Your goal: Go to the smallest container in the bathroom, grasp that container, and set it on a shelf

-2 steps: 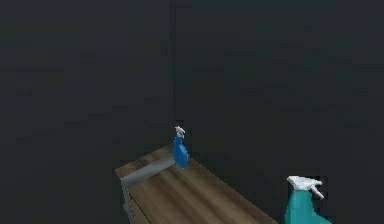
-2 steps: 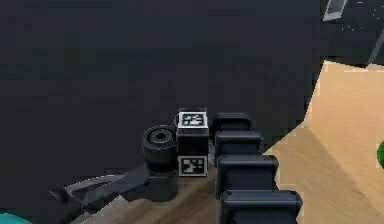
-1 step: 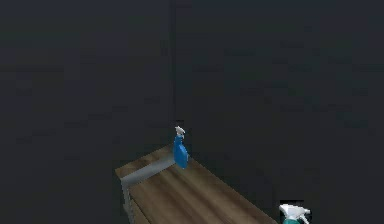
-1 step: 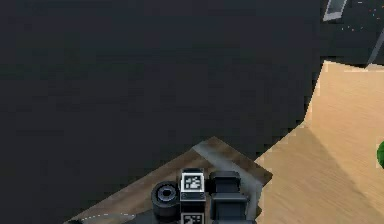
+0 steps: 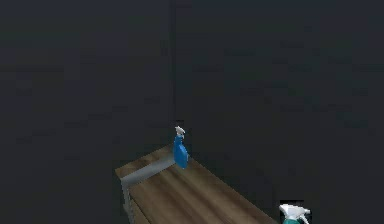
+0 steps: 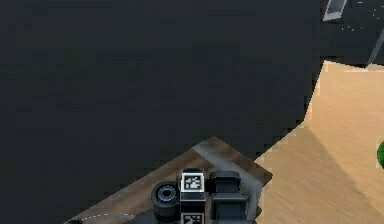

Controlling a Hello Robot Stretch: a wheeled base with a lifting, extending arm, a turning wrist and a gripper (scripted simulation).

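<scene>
A blue spray bottle (image 5: 180, 150) with a white trigger head stands upright near the far corner of a wooden top (image 5: 195, 195), close against a dark wall. A second white trigger head (image 5: 293, 212) pokes up at the forward view's bottom right. In the arm side view the wrist (image 6: 161, 198) is a dark round body just left of two white marked squares (image 6: 191, 182), low over a wooden top (image 6: 235, 160). The gripper's far end cannot be made out, so I cannot tell whether it holds anything.
Dark walls (image 5: 90, 70) stand close behind the wooden top. In the arm side view, light wooden floor (image 6: 340, 140) spreads to the right. A green thing (image 6: 381, 152) sits at the right edge and a grey object (image 6: 335, 9) at the top right.
</scene>
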